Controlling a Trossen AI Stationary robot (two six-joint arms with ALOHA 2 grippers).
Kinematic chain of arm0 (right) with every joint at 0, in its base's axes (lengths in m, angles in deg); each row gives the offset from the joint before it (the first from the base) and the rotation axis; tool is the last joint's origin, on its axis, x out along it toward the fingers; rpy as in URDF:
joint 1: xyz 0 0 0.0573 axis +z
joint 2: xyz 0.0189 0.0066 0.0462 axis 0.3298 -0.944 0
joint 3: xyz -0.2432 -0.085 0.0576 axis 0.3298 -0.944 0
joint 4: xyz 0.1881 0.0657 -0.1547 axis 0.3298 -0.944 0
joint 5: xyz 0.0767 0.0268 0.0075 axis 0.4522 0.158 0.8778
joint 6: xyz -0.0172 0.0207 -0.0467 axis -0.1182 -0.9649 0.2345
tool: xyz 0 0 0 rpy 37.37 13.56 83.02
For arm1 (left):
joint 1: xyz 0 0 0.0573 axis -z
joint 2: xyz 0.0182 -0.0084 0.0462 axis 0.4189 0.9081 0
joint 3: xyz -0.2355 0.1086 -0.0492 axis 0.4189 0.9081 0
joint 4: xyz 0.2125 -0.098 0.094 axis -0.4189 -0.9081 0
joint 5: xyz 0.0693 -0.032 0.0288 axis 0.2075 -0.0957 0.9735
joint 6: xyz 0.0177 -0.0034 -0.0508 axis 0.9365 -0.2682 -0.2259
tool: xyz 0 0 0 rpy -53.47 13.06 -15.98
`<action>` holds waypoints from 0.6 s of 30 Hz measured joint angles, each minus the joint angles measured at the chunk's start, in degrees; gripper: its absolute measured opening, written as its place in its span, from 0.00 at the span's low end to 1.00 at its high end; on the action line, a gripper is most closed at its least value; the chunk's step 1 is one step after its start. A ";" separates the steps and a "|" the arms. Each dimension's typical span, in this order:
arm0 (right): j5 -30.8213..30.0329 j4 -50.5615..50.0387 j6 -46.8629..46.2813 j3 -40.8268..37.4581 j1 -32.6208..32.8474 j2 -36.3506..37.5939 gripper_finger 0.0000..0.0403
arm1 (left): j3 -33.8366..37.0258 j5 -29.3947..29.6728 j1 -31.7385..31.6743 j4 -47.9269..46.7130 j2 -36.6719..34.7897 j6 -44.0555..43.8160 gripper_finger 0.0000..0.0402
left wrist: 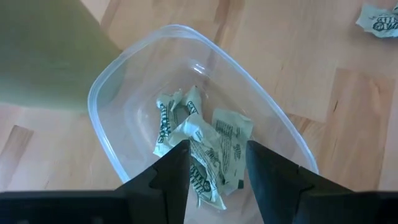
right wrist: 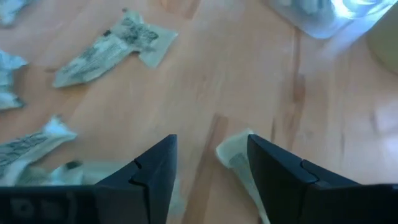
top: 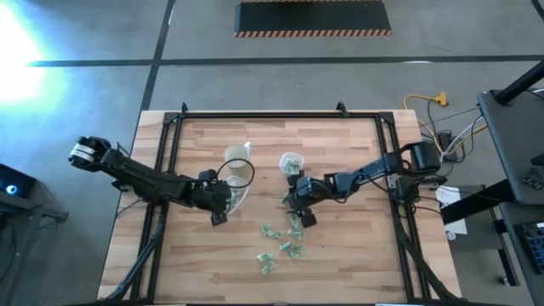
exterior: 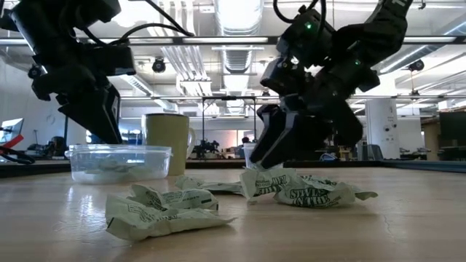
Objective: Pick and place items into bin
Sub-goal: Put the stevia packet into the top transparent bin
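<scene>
Several small pale-green and white crinkled wrapped pieces (top: 293, 228) lie scattered on the wooden table, and a few more (left wrist: 199, 140) lie inside the clear plastic bin (left wrist: 102, 93). My left gripper (left wrist: 217, 149) hovers open just above the bin (top: 242, 194), over the pieces in it. My right gripper (right wrist: 211, 140) is open and low over the table by the scattered pieces (exterior: 298, 188). One piece (right wrist: 231, 155) lies close beside the inner side of one of its fingers; whether they touch cannot be told.
A pale yellowish cup (top: 240, 163) stands right behind the bin, toward the far edge (exterior: 167, 142). A small clear container (top: 291, 161) with green pieces stands far of the right gripper. A black metal frame (top: 280, 115) rims the table. Bare wood lies toward the near corners.
</scene>
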 joint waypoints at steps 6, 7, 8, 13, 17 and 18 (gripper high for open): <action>-2.16 0.16 1.83 0.48 0.00 -1.19 0.53 | 0.00 0.01 0.00 0.42 0.00 0.19 0.35; -2.53 0.20 2.16 0.48 -0.02 -1.42 0.54 | 0.00 0.00 0.00 0.36 0.00 0.60 0.35; -3.25 0.09 2.56 0.46 -0.02 -1.61 0.55 | 0.00 0.01 0.00 0.38 0.00 1.31 0.35; -3.59 0.61 4.09 0.46 -0.40 -2.36 0.58 | -0.39 0.26 0.00 0.49 0.00 3.48 0.35; -3.70 0.81 4.09 0.46 -1.42 -2.54 0.56 | -0.58 0.48 0.00 0.40 0.00 3.65 0.35; -3.72 0.85 4.09 0.46 -1.68 -2.54 0.56 | -0.62 0.49 0.00 0.41 0.00 3.65 0.35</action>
